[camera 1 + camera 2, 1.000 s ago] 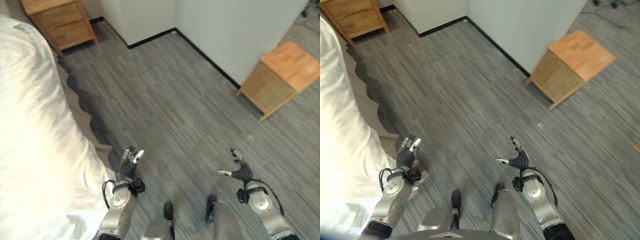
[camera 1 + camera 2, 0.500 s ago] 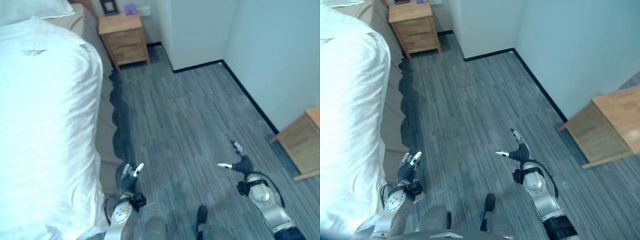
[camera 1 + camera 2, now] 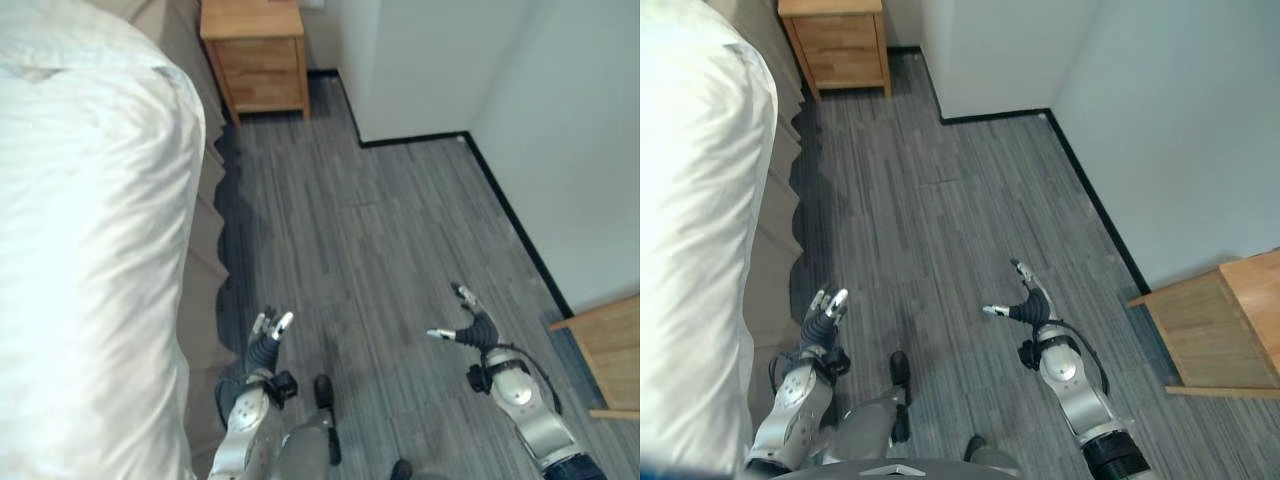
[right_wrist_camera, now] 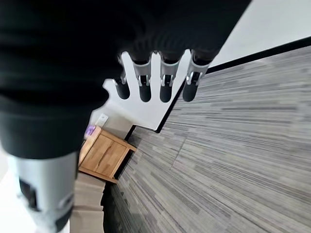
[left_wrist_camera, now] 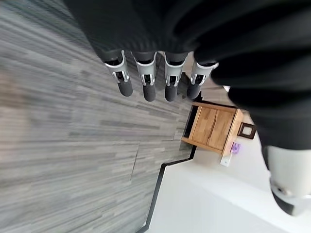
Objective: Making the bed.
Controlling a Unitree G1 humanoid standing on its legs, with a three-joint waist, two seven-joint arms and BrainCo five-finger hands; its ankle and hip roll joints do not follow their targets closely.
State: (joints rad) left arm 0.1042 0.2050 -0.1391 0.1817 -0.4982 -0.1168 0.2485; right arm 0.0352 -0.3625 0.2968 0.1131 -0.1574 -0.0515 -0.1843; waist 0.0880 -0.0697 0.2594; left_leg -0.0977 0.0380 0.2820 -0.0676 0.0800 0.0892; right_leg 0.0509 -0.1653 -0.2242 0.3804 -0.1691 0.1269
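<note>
Two hands low over the floor, nearest of all, both empty with fingers straight and spread. Left hand [image 3: 268,335] just beside the near end of the bed, silver fingers with dark tips pointing far, dark ribbed cover behind them; seen in its own wrist view [image 5: 160,73] as a row of fingers [image 5: 147,80] held apart from the thumb, touching nothing. Right hand [image 3: 472,328] well to the right over bare floor, thumb stretched left, fingers reaching far; fingers [image 4: 163,82] straight in its wrist view too.

Beneath and between: floor [image 3: 390,240] of grey planks with fine streaked grain, running to a black skirting strip along the white wall [image 3: 440,60].

Along the left, the bed: a smooth white duvet [image 3: 90,220], glossy and softly rumpled, draped over the edge from near to far. Below it, a beige bed skirt [image 3: 205,250] hanging in scalloped folds, its hem casting a wavy dark outline on the planks.

At the right edge, the corner of a light wooden cabinet [image 3: 612,345], boxy with a flat top.

Farthest, next to the head of the bed, a wooden nightstand [image 3: 256,55], square-edged, with two drawer fronts.
</note>
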